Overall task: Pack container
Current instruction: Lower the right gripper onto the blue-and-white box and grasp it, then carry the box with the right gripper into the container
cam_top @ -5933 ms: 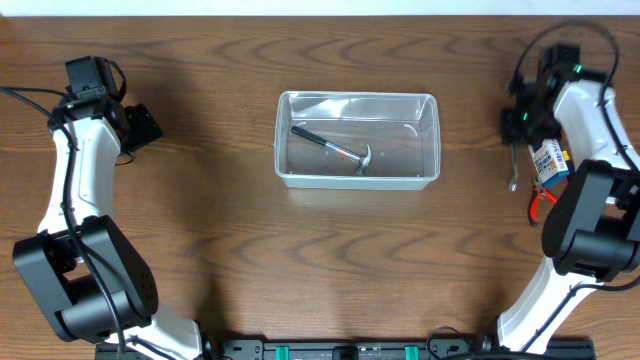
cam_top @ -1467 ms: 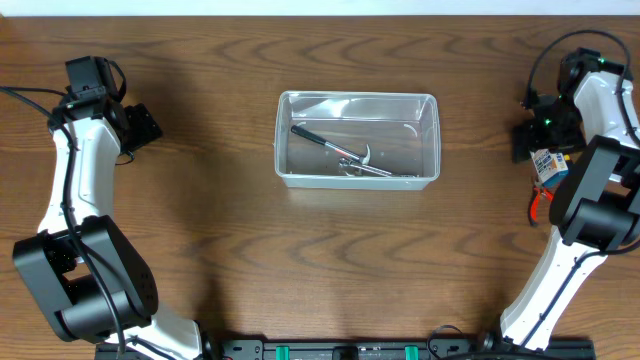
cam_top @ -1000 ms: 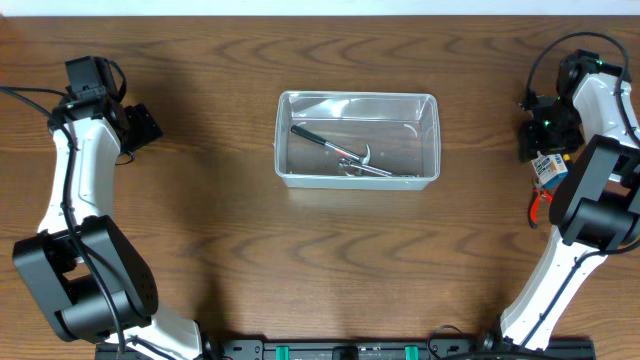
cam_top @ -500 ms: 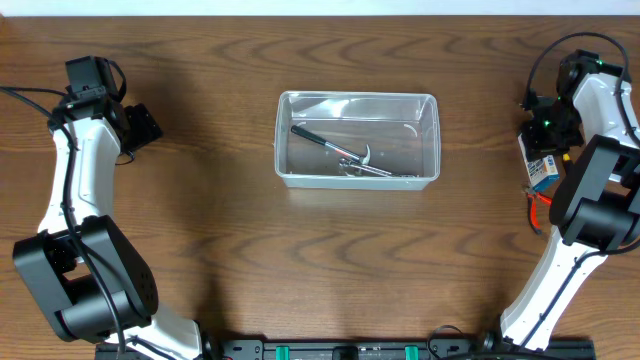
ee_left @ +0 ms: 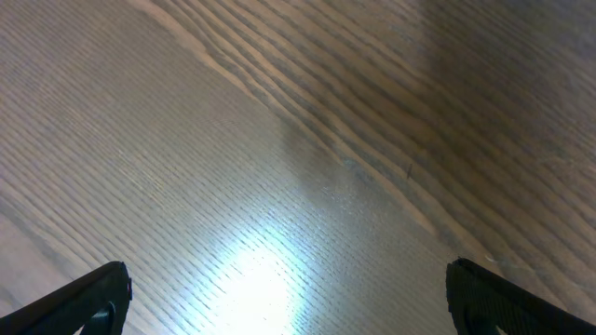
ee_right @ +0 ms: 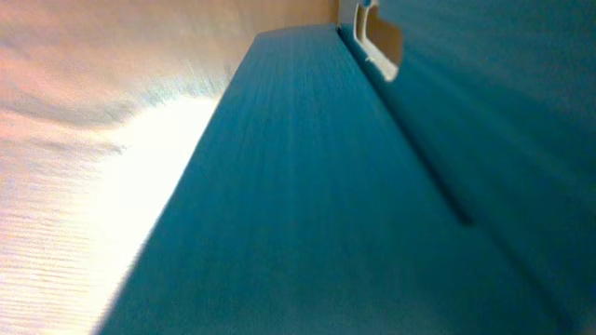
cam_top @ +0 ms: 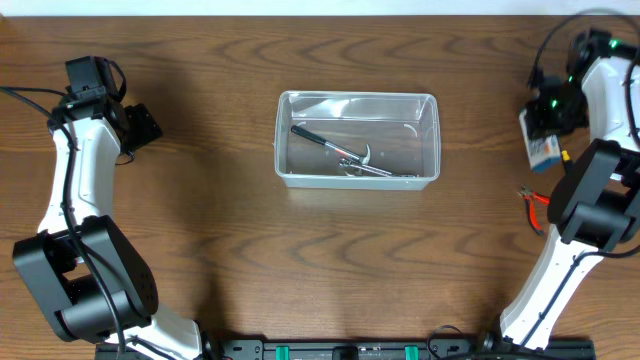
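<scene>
Logging container (cam_top: 357, 97) at ctr of worktop (cam_top: 220, 230), upright, w/ hammer (cam_top: 318, 139) and slim silver tool (cam_top: 385, 171) lying inside. Finding L gripper (cam_top: 143, 126) well apart to its left, jaws released, spread wide over bare wood. Finding R gripper (cam_top: 546, 125) well apart to its right, jaws clenched on blue-and-white pack (cam_top: 543, 152); wrist view filled w/ blue, nothing else legible. Spotting red-handled pliers (cam_top: 533, 200) near pack, not touching.
</scene>
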Available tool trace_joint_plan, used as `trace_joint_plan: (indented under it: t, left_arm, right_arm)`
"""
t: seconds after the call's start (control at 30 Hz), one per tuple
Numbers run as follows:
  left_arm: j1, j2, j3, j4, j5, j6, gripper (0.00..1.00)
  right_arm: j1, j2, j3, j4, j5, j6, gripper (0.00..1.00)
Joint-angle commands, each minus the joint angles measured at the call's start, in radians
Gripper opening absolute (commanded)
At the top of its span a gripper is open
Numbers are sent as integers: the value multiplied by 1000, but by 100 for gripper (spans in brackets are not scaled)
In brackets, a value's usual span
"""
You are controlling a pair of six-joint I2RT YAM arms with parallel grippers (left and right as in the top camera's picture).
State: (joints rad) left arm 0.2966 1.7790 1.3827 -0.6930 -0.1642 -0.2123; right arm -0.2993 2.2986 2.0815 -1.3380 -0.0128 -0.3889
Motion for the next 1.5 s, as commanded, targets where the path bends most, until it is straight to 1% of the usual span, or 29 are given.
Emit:
trace_joint_plan:
  t: [0.0,0.07,0.13,0.23,0.3,0.37,0.47,0.57,0.63,0.77,0.83,0.97,1.1,1.17,1.47]
  left_arm:
    - [2,9,22,-3,-12,-2,98]
    - [2,9,22,-3,-12,-2,98]
    - [2,9,22,-3,-12,-2,98]
    - [2,9,22,-3,-12,-2,98]
    - [2,9,22,-3,-12,-2,98]
    - [2,9,22,-3,-12,-2,98]
    - [2,9,22,-3,-12,-2,98]
    - [2,9,22,-3,-12,-2,98]
    - [2,9,22,-3,-12,-2,98]
    - [2,9,22,-3,-12,-2,98]
    - [2,9,22,-3,-12,-2,98]
    - [2,9,22,-3,-12,-2,98]
    - [2,9,22,-3,-12,-2,98]
    - [2,9,22,-3,-12,-2,98]
    - [2,9,22,-3,-12,-2,98]
  right_arm:
    - [37,-4,159,-31,-33,27,3]
    - [59,-4,254,-64,-44,26,7]
    - [89,-4,360,-98,-49,31,8]
    - [144,-4,499,-144,-71,30,8]
    - [190,-4,580,-164,-114,29,5]
    - [237,-4,638,-174,-156,29,1]
    - [315,-4,684,-175,-199,29,1]
    - [406,-4,690,-180,-202,14,1]
    - [466,-4,682,-196,-201,-46,1]
    - [585,-4,657,-236,-201,-209,1]
    - [626,-4,638,-238,-200,-254,1]
    - [683,-4,571,-238,-197,-351,1]
    - [713,-4,443,-234,-197,-447,1]
    - [716,-4,379,-224,-197,-466,2]
    - [714,-4,89,-113,-197,-465,2]
